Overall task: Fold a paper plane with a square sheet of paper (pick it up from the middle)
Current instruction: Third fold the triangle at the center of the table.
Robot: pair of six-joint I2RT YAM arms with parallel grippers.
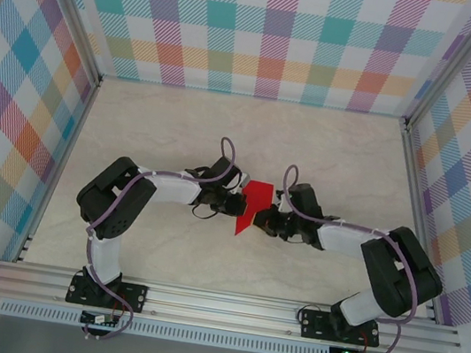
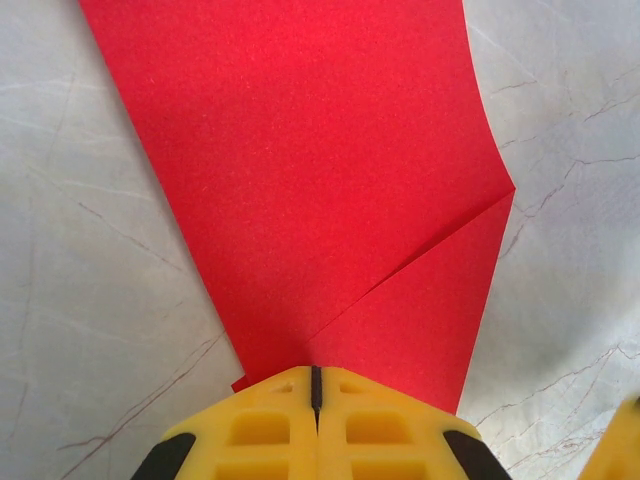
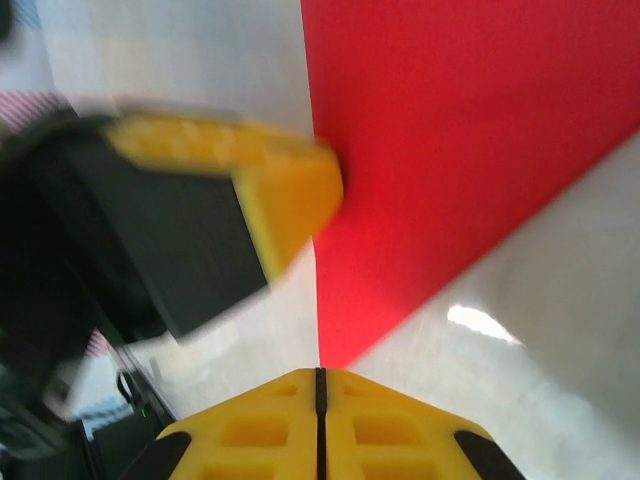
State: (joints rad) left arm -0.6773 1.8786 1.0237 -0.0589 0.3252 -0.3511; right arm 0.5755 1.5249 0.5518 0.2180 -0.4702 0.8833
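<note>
The red sheet of paper [image 1: 255, 201] is near the middle of the table between my two grippers. A diagonal crease shows that one flap is folded over. In the left wrist view the paper [image 2: 320, 170] spreads away from my left gripper [image 2: 316, 372], whose jaws are shut on its near edge. My right gripper [image 3: 320, 370] has its jaws closed and empty near a pointed corner of the paper [image 3: 450, 130]. From above, the left gripper [image 1: 238, 206] is at the sheet's left side and the right gripper [image 1: 261, 223] at its lower right. The left gripper's yellow finger [image 3: 285, 190] appears blurred beside the paper's edge.
The pale marble tabletop [image 1: 172, 122] lies open behind and beside the arms. Plaid walls [image 1: 259, 28] enclose the back and both sides. An aluminium rail [image 1: 224, 305] carrying the arm bases runs along the near edge.
</note>
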